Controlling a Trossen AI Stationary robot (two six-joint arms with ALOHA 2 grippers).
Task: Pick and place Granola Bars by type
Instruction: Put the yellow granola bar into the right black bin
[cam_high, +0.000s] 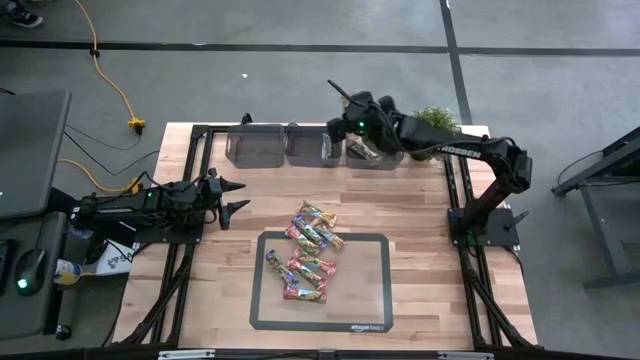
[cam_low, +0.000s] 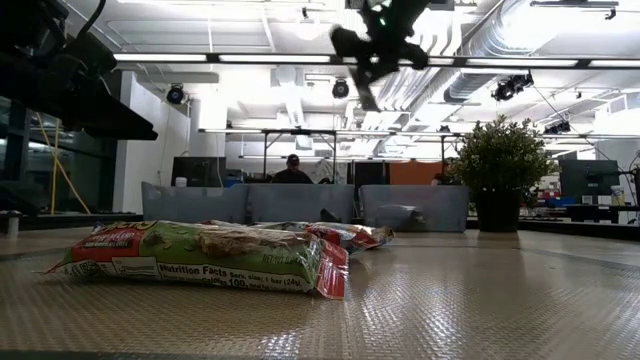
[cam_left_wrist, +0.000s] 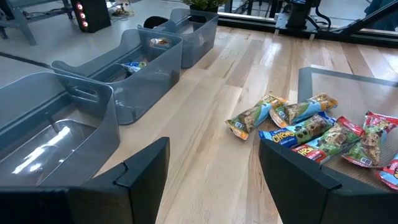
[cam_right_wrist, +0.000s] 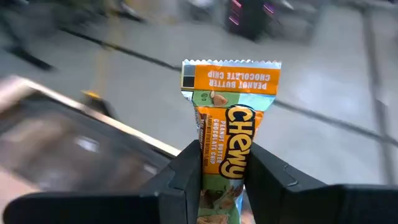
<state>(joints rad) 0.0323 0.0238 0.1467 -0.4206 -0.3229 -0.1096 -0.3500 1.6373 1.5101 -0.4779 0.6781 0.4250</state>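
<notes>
Held item: one orange-and-green Chewy bar (cam_right_wrist: 230, 143) is pinched between the fingers of the right gripper (cam_right_wrist: 227, 186), raised above the bins (cam_high: 300, 145) at the far edge of the table (cam_high: 420, 250).
Grip point: the bar is taken across its width near the middle, so about half its length stands free above the fingers.
Remaining Granola Bars: a loose pile (cam_high: 308, 250) is seen on the grey mat (cam_high: 370, 300) near the table's middle, some overlapping; a few bars already lie in the bins.
Left gripper (cam_left_wrist: 211, 174): it is parked near the left edge of the table, fingers spread wide and empty.
Handling judgement: the bars are judged light and slightly flexible, with a slick crinkly wrapper. A firm pinch across the solid middle is advised; the flat crimped ends are likely to slip or fold.
Risk: overlapping bars may be dragged along when one is lifted.
</notes>
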